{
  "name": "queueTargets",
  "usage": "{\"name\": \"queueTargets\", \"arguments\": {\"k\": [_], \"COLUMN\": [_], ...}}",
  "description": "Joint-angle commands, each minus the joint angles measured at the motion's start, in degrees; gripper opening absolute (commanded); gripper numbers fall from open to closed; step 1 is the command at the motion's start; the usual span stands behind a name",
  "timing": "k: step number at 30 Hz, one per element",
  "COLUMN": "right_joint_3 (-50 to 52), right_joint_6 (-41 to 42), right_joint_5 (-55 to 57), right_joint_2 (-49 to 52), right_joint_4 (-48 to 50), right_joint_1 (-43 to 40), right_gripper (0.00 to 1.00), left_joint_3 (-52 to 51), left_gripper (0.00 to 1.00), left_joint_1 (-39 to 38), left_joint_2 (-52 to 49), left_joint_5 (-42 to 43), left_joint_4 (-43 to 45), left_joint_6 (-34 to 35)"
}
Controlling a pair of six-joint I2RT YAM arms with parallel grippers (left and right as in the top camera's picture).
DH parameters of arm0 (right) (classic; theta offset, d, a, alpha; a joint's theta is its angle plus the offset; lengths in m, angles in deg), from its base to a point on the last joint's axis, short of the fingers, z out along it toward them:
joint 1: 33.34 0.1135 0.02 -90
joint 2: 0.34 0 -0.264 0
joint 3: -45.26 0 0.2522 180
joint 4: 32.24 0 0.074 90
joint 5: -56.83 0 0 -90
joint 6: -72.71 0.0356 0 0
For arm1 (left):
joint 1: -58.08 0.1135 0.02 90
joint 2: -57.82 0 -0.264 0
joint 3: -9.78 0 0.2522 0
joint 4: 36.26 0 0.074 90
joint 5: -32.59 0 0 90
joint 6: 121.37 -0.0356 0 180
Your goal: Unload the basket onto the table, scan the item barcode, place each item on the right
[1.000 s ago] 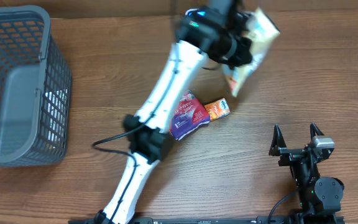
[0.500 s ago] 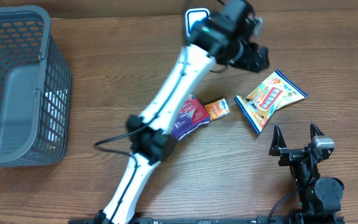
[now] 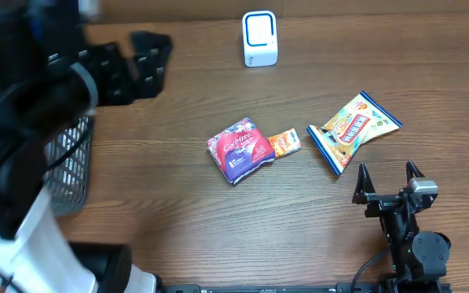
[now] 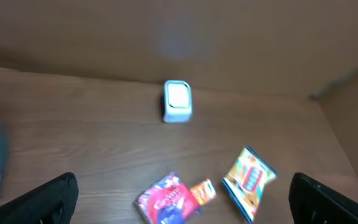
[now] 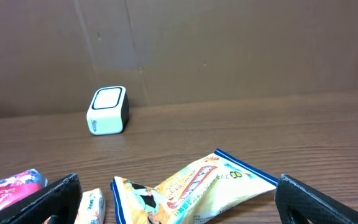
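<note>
The table (image 3: 177,203) carries a grey basket (image 3: 72,167) at 9 o'clock. The left claw (image 3: 137,67) at 10 and the right claw (image 3: 387,175) at 5 both gape wide, empty. The yellow snack bag (image 3: 352,129) lies flat at 3, the white scanner (image 3: 260,38) at 12.

One purple pouch (image 3: 240,150), one small orange packet (image 3: 284,143) and one yellow bag (image 3: 352,129): three in total. White scanner (image 3: 260,38): one. Grey basket (image 3: 73,167): one.
</note>
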Motion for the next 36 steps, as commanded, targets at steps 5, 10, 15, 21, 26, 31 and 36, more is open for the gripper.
{"name": "queueTargets", "arguments": {"k": [5,10,15,21,26,31,36], "right_joint_3": [0.6,0.6,0.6,0.6,0.6,0.6,0.6], "right_joint_6": [0.0,0.0,0.0,0.0,0.0,0.0,0.0], "right_joint_5": [0.6,0.6,0.6,0.6,0.6,0.6,0.6], "right_joint_2": [-0.5,-0.5,-0.5,-0.5,-0.5,-0.5,-0.5], "right_joint_4": [0.3,0.3,0.3,0.3,0.3,0.3,0.3], "right_joint_1": [0.1,0.1,0.1,0.1,0.1,0.1,0.1], "right_gripper": [1.00,1.00,1.00,1.00,1.00,1.00,1.00], "left_joint_3": [-11.2,-18.0,-28.8,-37.7,-37.7,-37.7,-37.7], "left_gripper": [1.00,1.00,1.00,1.00,1.00,1.00,1.00], "left_joint_1": [27.0,40.3,43.2,43.2,43.2,43.6,50.3], "left_joint_2": [6.5,6.6,6.6,6.2,4.6,2.3,0.0], "left_joint_5": [4.1,8.6,8.6,3.2,3.0,-3.3,-3.5], "left_joint_4": [-0.2,-0.2,-0.2,0.3,1.8,7.0,9.8], "left_joint_6": [-1.1,-1.1,-1.2,-2.1,-2.2,1.6,5.1]}}
